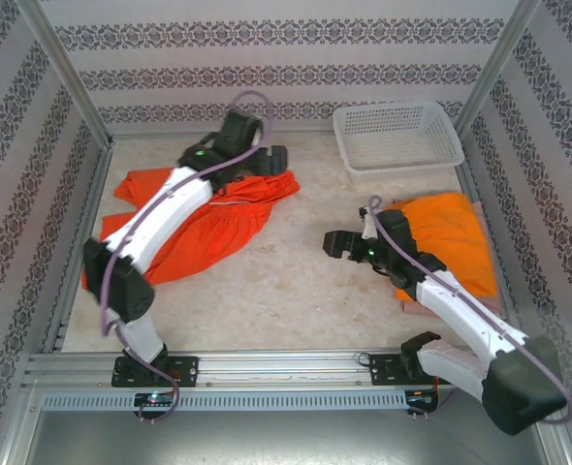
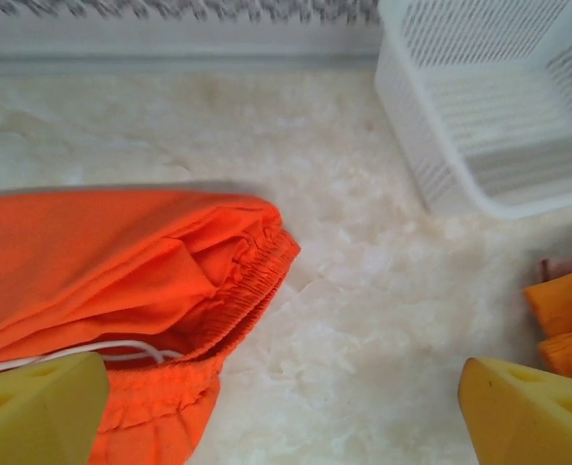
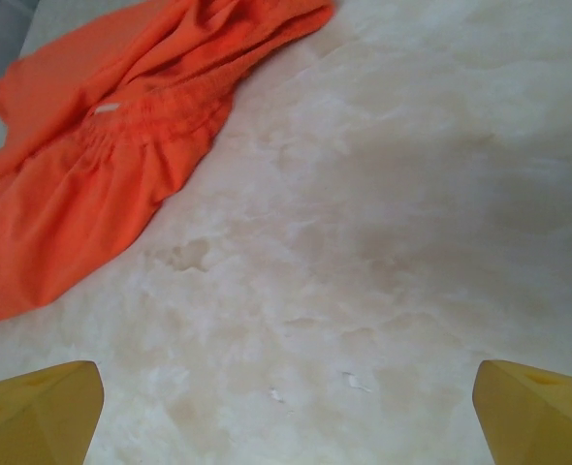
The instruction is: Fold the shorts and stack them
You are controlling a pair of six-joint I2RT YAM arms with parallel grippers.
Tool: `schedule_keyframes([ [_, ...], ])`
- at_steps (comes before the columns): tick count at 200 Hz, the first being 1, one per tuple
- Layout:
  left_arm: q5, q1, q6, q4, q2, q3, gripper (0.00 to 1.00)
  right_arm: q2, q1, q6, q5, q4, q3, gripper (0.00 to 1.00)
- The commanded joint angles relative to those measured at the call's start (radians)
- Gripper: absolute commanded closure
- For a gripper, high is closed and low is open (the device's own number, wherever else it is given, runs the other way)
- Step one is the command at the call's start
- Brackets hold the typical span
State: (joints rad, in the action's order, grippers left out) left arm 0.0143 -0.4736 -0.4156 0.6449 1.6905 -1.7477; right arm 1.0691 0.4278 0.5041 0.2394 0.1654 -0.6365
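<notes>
Left wrist view showed the left gripper with jaws spread wide and empty, one tip by the gathered waist of the orange shorts lying loose on the desk. The right gripper hung equally wide over bare desk. The cloth looked light, limp and quick to bunch, so I judged the waistband corners the surest hold.

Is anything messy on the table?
Yes. The loose orange shorts on the left lie rumpled and unfolded, their white drawstring poking out, while the folded shorts on the right sit neat.
</notes>
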Motion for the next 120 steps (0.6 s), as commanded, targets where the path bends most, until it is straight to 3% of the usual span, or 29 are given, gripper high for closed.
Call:
schedule_keyframes([
  [1, -0.076, 0.14, -0.039, -0.033, -0.175, 0.179, 0.07, 0.116, 0.106, -0.037, -0.093, -0.004, -0.137, 0.02],
  [28, -0.142, 0.299, -0.077, -0.061, -0.34, 0.436, 0.12, 0.302, 0.214, -0.049, -0.153, 0.003, -0.304, 0.02],
  [54, -0.181, 0.348, -0.067, -0.115, -0.408, 0.617, 0.14, 0.446, 0.289, -0.067, -0.211, 0.041, -0.457, 0.02],
  [83, -0.225, 0.353, -0.042, -0.134, -0.308, 0.667, 0.15, 0.469, 0.286, 0.018, -0.199, 0.008, -0.462, 0.02],
  [120, -0.183, 0.356, -0.003, -0.156, -0.136, 0.649, 0.18, 0.398, 0.267, 0.022, -0.212, 0.032, -0.387, 0.02],
])
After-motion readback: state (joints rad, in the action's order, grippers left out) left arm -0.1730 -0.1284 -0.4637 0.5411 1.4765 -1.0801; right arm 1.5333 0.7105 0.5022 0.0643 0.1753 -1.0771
